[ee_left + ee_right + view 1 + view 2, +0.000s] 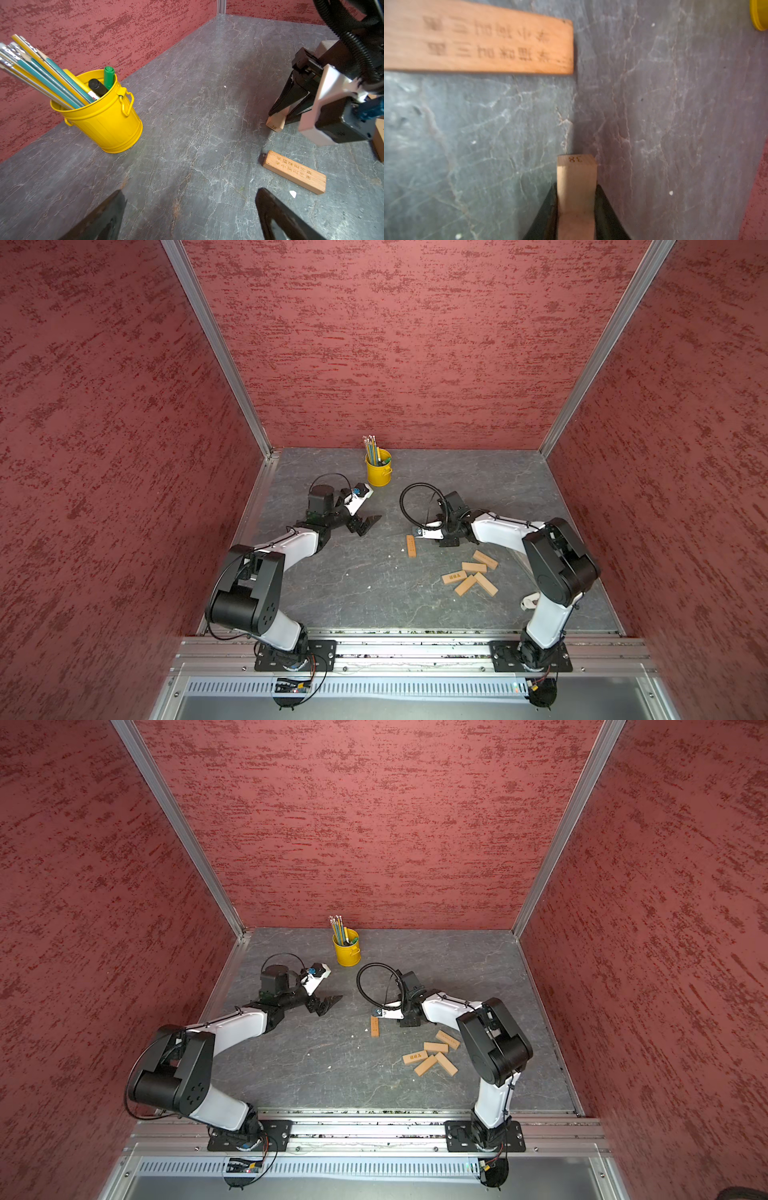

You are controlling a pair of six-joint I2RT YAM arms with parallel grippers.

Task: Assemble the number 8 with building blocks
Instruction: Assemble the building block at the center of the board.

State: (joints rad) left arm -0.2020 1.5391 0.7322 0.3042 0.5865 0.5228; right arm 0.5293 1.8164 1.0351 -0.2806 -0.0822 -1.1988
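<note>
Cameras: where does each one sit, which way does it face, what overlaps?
Top views: one stereo head high over the robot's side, looking down on the table; left arm and right arm show whole in both top views.
Left wrist: looks out past the open left gripper at the yellow bucket and right gripper.
Right wrist: looks down its own shut fingers at the held block.
Shared: both wrist views show the held block, printed block.

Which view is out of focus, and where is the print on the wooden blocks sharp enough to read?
Right wrist view: soft; the lying block has smeared print, though 38 on the held block reads. Left wrist view: sharp; the lying block's characters are legible. Both top views: evenly lit, the piled blocks too small to read.
</note>
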